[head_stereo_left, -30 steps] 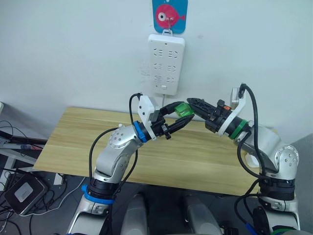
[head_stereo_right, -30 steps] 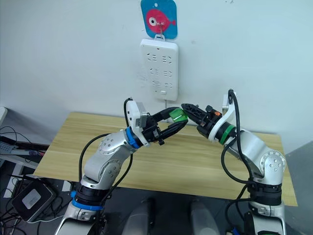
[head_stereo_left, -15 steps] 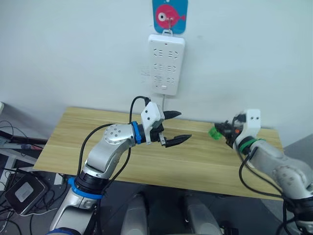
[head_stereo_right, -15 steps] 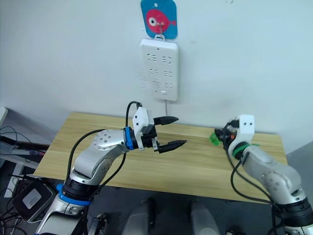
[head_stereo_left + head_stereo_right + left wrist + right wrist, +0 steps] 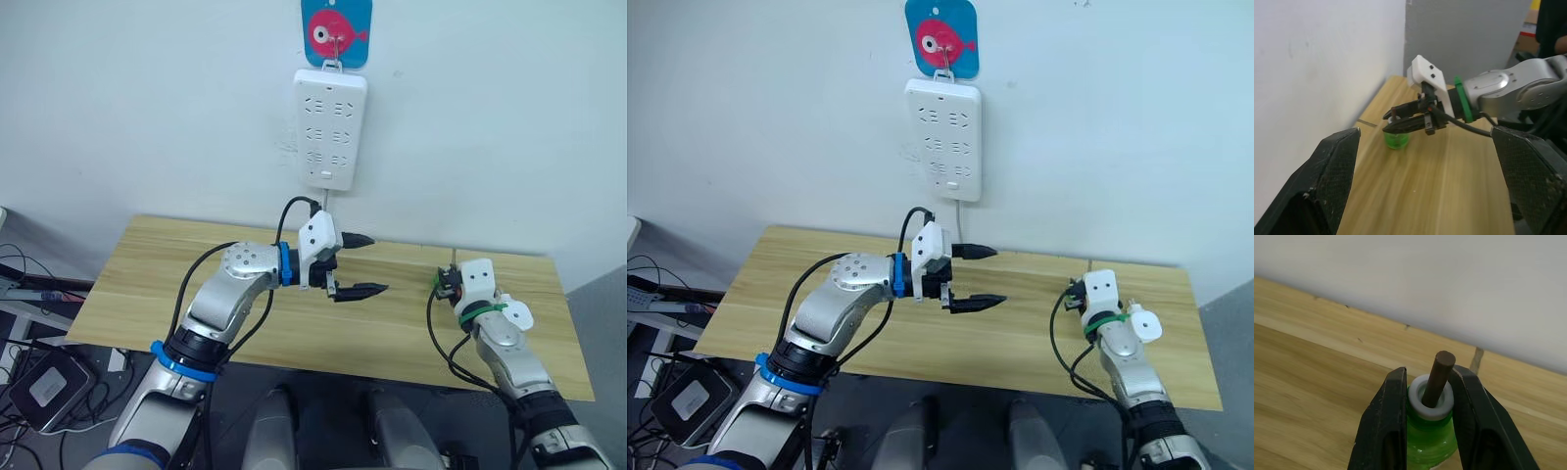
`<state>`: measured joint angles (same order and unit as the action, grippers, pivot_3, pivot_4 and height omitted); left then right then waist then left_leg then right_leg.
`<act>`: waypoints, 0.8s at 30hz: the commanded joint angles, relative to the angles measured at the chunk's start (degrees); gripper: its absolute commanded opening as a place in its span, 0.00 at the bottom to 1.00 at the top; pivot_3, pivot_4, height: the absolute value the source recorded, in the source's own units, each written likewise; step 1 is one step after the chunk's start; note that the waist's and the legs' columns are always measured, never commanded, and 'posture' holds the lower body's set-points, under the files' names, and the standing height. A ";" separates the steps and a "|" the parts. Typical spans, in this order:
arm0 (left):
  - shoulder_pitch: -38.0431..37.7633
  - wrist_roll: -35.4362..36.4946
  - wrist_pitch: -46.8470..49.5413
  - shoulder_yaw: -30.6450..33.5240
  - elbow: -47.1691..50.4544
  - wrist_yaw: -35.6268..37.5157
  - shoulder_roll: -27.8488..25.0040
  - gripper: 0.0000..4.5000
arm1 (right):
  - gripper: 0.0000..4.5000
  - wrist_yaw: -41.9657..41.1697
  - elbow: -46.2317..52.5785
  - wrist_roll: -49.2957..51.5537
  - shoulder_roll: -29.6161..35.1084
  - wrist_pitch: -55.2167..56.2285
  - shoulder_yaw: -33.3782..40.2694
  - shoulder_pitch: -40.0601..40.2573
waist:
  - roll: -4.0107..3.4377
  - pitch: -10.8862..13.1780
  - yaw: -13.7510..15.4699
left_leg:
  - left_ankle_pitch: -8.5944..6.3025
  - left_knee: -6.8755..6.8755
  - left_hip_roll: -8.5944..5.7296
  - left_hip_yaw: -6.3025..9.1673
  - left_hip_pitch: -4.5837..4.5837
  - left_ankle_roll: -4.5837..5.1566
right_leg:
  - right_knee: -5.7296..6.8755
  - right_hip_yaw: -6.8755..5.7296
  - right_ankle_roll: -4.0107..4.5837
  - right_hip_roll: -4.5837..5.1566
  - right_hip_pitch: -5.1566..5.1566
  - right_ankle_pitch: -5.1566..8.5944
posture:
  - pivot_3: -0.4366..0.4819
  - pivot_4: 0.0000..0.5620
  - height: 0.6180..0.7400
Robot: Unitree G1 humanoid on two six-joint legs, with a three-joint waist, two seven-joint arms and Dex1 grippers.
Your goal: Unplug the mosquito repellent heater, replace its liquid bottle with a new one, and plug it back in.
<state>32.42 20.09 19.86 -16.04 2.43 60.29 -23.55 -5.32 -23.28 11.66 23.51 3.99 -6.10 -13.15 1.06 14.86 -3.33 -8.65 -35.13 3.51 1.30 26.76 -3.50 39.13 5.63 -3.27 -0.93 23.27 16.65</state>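
Right wrist view: right gripper (image 5: pixel 1429 431) clamps green bottle (image 5: pixel 1430 435) neck over bench (image 5: pixel 1312 382), left gripper (image 5: pixel 364 264) open, empty; tilted release could tip it.

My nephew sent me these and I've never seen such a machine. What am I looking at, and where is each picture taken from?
It is a two-armed robot at a wooden table. Two pictures come from cameras in its head, looking down over both arms; the other two come from a camera on each wrist. The left gripper hangs open above the table, holding nothing. The right gripper has its fingers closed on a small green bottle with a brown wick, standing at the table's far edge near the wall. A white power strip hangs on the wall under a fish sticker.
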 commanded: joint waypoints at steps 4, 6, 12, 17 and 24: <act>-0.54 0.75 0.28 0.62 3.61 1.21 -0.46 1.00 | 0.26 -2.53 -2.97 -2.56 -2.00 2.79 3.83 -0.87 | -0.01 0.00 0.02 | 0.03 -0.01 0.00 0.00 -0.05 -0.04 | 0.11 0.01 0.00 0.00 -0.02 0.00 | 0.42 0.38 1.00; -1.08 0.81 0.82 0.81 4.28 0.56 -0.31 1.00 | 0.40 -3.26 -2.48 -2.81 -2.16 2.87 4.69 -0.48 | 0.00 0.00 0.04 | 0.06 -0.01 -0.01 0.01 -0.09 -0.10 | 0.19 0.01 0.00 0.00 -0.02 0.00 | 0.42 0.38 1.00; -6.46 0.49 2.17 2.93 7.77 -3.34 -1.34 1.00 | 0.88 -5.80 9.11 -3.22 0.12 1.43 7.73 3.69 | -0.01 0.00 0.07 | 0.09 -0.02 -0.02 0.00 -0.27 -0.15 | 0.54 0.05 0.01 0.01 -0.04 0.01 | 0.45 0.41 1.00; -17.79 -1.96 1.32 9.58 13.04 -14.97 -1.08 1.00 | 0.98 -9.50 26.81 -1.22 2.41 -9.25 8.03 3.41 | -0.01 0.01 -0.39 | 0.09 -0.02 0.06 -0.10 -0.54 -0.14 | 0.83 0.19 0.07 -0.01 -0.05 0.06 | 0.46 0.47 1.00; -37.42 -10.46 -6.65 22.66 15.23 -40.97 8.86 1.00 | 0.98 -28.84 37.36 9.13 3.09 -27.57 -2.76 -8.54 | 0.18 0.18 -0.02 | 0.10 -0.01 0.11 -0.12 -0.89 -0.15 | 0.82 0.27 0.00 -0.02 -0.30 0.31 | 0.51 0.52 1.00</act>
<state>-3.81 11.22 15.76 3.65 17.18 24.49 -15.58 -30.46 11.23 18.37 26.51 -20.99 -7.25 -20.15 1.24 15.04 -3.35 -8.55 -35.14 3.61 1.17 25.87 -3.65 39.95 5.91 -3.24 -0.94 22.97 16.97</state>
